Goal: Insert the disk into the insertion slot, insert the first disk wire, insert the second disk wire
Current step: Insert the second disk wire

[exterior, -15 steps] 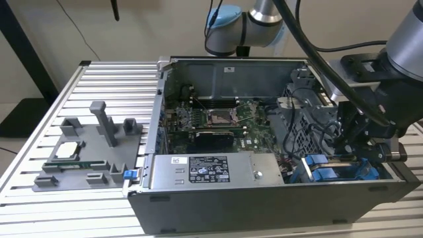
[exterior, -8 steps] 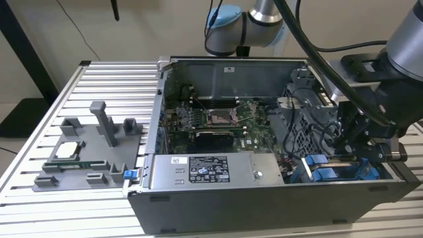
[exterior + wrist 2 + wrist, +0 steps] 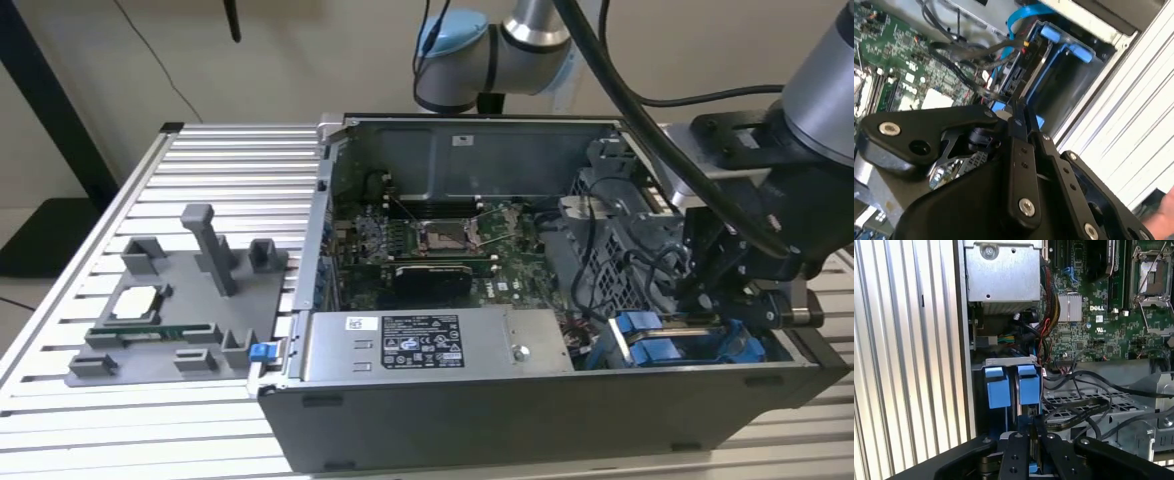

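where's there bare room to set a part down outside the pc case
Free: the ribbed aluminium table behind the grey plastic parts fixture, and the strip in front of it, at the exterior view's left of the open grey computer case. Crowded: the blue-railed drive bay, where the black gripper sits among black cables.

Worktop was ribbed aluminium slats. The open PC case sat right on it under the claw, and a grey fixture tray lay well away from the claw.

A grey fixture tray lies beside the open computer case on the slatted table.
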`<action>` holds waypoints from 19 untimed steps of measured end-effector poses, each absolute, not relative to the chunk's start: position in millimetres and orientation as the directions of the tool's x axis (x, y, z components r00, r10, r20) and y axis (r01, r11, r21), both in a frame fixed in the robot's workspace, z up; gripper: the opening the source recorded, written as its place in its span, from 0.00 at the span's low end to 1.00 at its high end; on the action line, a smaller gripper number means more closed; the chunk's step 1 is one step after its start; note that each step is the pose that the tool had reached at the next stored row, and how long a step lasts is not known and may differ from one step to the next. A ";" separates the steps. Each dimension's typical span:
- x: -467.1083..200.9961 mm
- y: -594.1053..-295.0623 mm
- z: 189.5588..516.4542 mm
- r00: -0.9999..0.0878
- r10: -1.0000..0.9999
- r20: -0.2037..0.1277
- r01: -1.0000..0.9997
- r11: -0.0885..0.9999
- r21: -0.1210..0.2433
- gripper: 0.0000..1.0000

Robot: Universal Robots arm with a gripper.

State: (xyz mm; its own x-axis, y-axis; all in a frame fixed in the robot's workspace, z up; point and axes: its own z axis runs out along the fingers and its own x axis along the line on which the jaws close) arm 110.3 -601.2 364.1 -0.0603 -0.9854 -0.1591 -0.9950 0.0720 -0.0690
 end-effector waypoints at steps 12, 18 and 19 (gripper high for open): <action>121.7 -589.9 348.1 -0.061 -0.985 -0.159 -0.995 0.072 -0.067 0.00; 123.9 -589.9 341.9 -0.060 -0.985 -0.159 -0.995 0.072 -0.067 0.00; 124.3 -589.9 341.3 -0.060 -0.985 -0.159 -0.995 0.072 -0.067 0.00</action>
